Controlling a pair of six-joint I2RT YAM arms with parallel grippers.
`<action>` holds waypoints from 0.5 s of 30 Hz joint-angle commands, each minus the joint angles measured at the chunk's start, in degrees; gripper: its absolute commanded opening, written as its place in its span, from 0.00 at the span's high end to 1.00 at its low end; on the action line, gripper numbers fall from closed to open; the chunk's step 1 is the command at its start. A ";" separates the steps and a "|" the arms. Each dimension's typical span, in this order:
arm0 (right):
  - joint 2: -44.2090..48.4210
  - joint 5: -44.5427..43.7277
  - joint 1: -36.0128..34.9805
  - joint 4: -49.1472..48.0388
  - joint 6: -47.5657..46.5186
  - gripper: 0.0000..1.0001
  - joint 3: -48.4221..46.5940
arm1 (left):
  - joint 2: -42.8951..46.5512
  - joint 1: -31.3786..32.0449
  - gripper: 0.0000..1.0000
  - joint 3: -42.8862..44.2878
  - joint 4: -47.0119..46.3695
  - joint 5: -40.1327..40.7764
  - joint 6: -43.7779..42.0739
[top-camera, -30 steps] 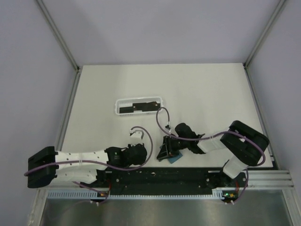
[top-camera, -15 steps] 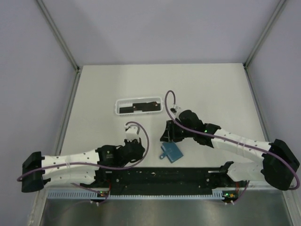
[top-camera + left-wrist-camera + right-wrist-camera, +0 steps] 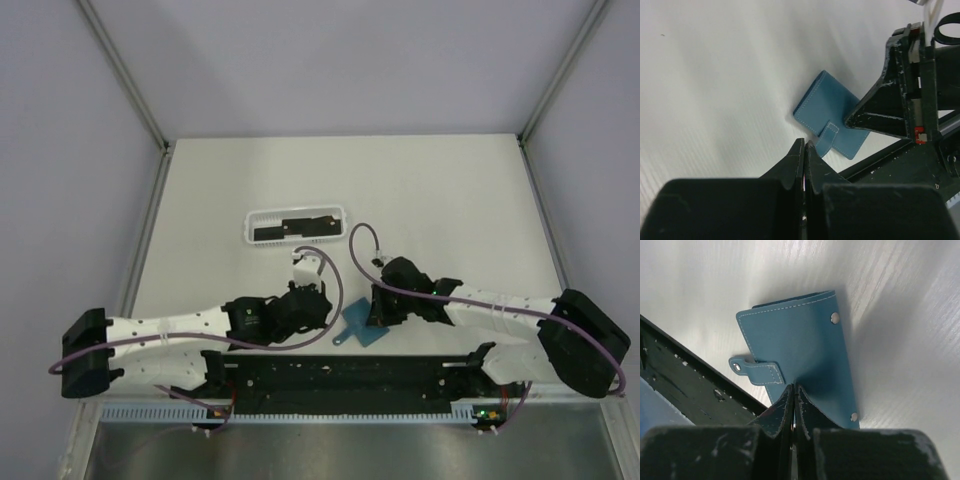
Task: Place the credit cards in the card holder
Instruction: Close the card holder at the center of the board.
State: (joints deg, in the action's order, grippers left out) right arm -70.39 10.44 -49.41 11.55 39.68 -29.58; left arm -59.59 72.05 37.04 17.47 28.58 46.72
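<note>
The teal-blue card holder lies flat on the table near the front rail, its tab pointing toward the left arm. The holder fills the right wrist view, where my right gripper is shut with its tips on the holder's near edge and nothing between the fingers. My left gripper is shut and empty, its tips just short of the tab. In the top view the left gripper and right gripper flank the holder. Black credit cards lie in the white basket tray.
The black front rail runs just in front of the holder's near side. The right gripper's black finger reaches over the holder's right corner in the left wrist view. Purple cables loop above both wrists.
The right gripper let go of the holder, lifted back open, then came down shut at its right edge. The left gripper rose and edged right. The holder now lies flat.
</note>
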 commanded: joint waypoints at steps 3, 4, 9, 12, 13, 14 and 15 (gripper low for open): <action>-5.71 2.48 -0.60 -4.26 0.84 1.00 -0.47 | -6.14 0.02 1.00 1.90 -9.73 -6.77 -1.55; -5.98 2.48 -0.52 -4.34 0.84 1.00 -0.56 | -7.02 0.02 1.00 1.38 -11.22 -7.56 -1.28; 0.06 0.47 -0.51 -4.35 2.06 1.00 -0.21 | -12.11 0.02 1.00 0.23 -19.38 -11.43 -0.67; 3.84 -0.85 -0.51 -2.77 2.59 0.99 -0.39 | -15.19 0.02 1.00 0.67 -21.51 -11.97 -0.23; 4.73 -1.12 -0.43 -1.98 2.59 0.98 -0.65 | -16.16 0.02 1.00 1.02 -21.43 -11.79 -0.05; 5.78 -1.38 -0.34 -0.84 2.51 0.96 -0.83 | -17.13 0.02 1.00 1.02 -21.34 -11.62 0.30; 6.57 -1.64 -0.16 -0.13 2.33 0.95 -1.00 | -18.01 0.02 1.00 1.11 -21.25 -11.70 0.48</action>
State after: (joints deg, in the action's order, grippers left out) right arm -68.10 11.25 -49.41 9.04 41.78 -29.65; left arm -75.02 72.05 37.28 1.06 17.89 46.37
